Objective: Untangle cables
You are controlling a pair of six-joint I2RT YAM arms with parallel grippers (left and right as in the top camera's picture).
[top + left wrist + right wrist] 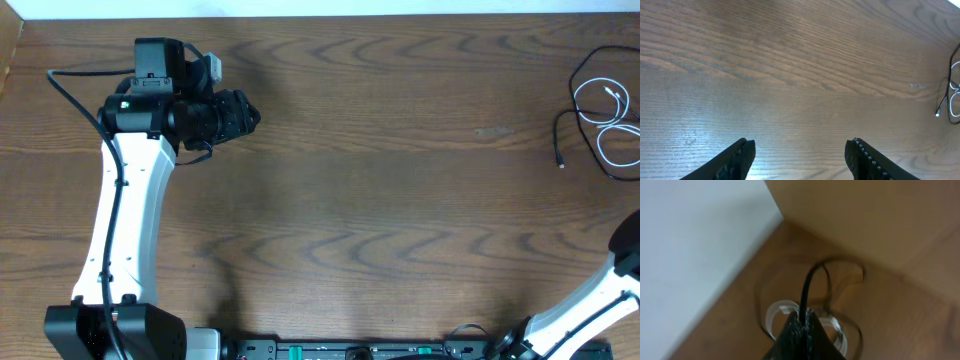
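The black cable (pixel 575 90) and the white cable (pixel 600 150) lie looped together at the table's far right edge. In the right wrist view my right gripper (pixel 805 319) is shut on a strand of the black cable (pixel 806 287), which rises from between the fingertips. The white cable's loops (pixel 771 314) lie on the table below it. The right gripper itself is outside the overhead view. My left gripper (pixel 245 115) is open and empty at the far left, well away from the cables. The left wrist view shows its spread fingers (pixel 800 147) and the cables (pixel 945 95) far off.
The wooden table (pixel 380 200) shows bare wood between the arms. In the right wrist view a light wooden panel (pixel 865 220) stands just behind the cables and a white surface (pixel 690 245) lies past the table edge. The right arm's link (pixel 600 290) enters at the bottom right.
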